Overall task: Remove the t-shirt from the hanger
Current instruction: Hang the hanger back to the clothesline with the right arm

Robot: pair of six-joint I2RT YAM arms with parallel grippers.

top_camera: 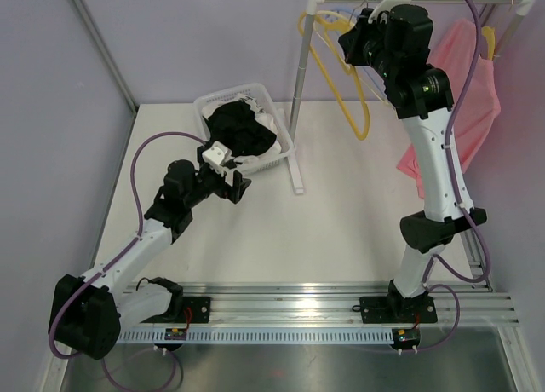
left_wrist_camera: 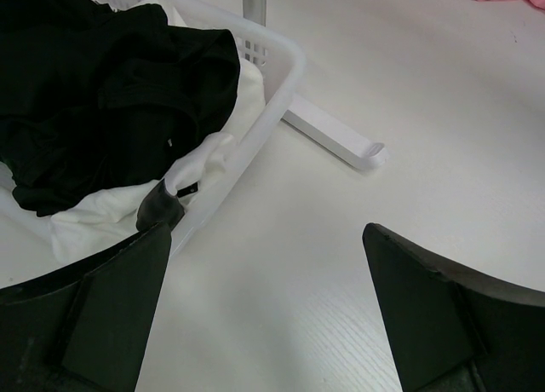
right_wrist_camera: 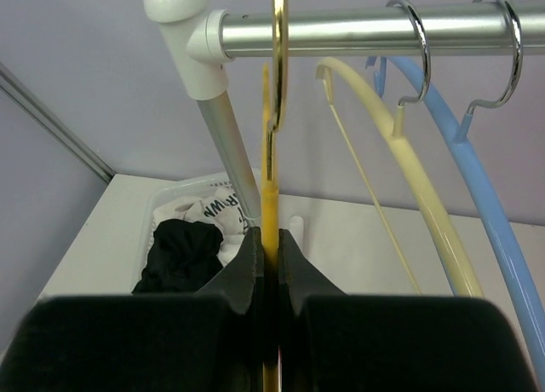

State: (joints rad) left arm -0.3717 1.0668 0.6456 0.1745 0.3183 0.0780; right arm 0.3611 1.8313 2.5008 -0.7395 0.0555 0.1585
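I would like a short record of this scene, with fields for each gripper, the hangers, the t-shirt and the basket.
left gripper: open, over the table, beside the basket
right gripper: shut on the yellow hanger, just below the rail
yellow hanger: hook in front of the rail, not on it
other hangers: cream hanger and blue hanger, both hooked on the rail
pink t-shirt: hangs below the rail's right end
basket: holds black and white clothes
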